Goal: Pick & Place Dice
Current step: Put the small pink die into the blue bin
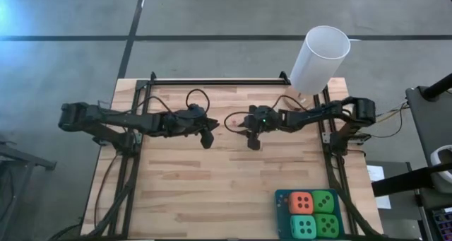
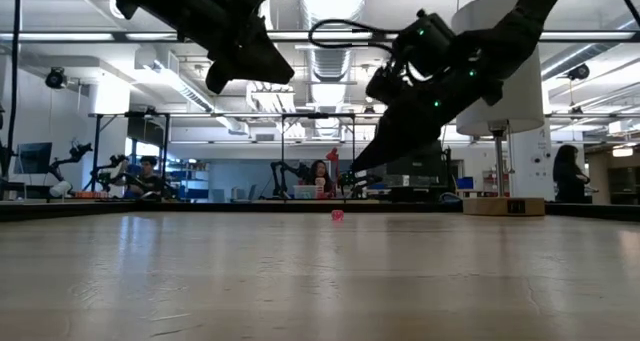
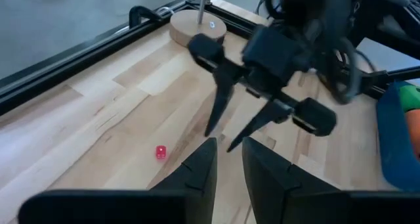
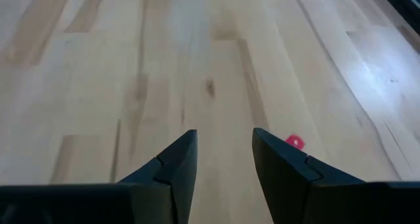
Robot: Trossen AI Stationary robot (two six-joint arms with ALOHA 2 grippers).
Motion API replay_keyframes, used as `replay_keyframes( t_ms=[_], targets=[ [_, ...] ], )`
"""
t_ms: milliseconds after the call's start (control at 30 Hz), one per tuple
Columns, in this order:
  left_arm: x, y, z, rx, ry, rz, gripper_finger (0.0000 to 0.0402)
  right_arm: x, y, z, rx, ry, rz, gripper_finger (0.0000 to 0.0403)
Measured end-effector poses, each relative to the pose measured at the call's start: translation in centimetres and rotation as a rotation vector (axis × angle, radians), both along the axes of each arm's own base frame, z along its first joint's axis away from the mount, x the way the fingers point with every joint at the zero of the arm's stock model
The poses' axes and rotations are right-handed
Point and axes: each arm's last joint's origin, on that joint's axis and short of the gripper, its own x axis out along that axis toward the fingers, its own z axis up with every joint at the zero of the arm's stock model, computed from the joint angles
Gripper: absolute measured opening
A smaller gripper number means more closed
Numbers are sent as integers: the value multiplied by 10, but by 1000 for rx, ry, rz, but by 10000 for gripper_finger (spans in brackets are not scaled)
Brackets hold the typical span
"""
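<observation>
**Both arms up over mid-table, four dice boxed at the near corner**

I have a pale butcher-block table (image 1: 212, 177), its planks running lengthwise with dark knots and a sheen where the ceiling lights reflect. A black rail frame (image 1: 219, 80) borders it. At the far right corner stands a tall white cylinder (image 1: 319, 59) on a round wooden base.

The dice (image 1: 313, 213) sit together in a teal tray (image 1: 280, 214) at the near right corner: an orange-red one and a green one behind, a turquoise one and a second green one in front, touching in a square. Out on the bare wood between the arms lies a tiny pink-red cube (image 3: 161, 152), alone.

My left gripper (image 1: 207, 140) hangs above the middle of the table, fingers parted, nothing between them. The right gripper (image 1: 253, 142) faces it from just beside, also raised off the wood, fingers apart by a modest gap and empty; the pink-red cube lies just off its fingertips.

Beyond the table I see an open lab: white ducting, strip lights, benches with other robot arms, and people seated at desks.
</observation>
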Motion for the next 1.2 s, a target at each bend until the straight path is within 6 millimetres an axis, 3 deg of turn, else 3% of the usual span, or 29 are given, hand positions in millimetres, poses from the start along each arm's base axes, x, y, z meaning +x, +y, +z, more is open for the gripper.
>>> replay_keyframes(
  t_ms=[700,1200],
  targets=[
    [0,0,0,0,4,0,78,25,-44,-39,13,65,-69,128],
    [0,0,-1,-1,10,1,78,41,-55,-43,37,72,-115,130]
  ],
)
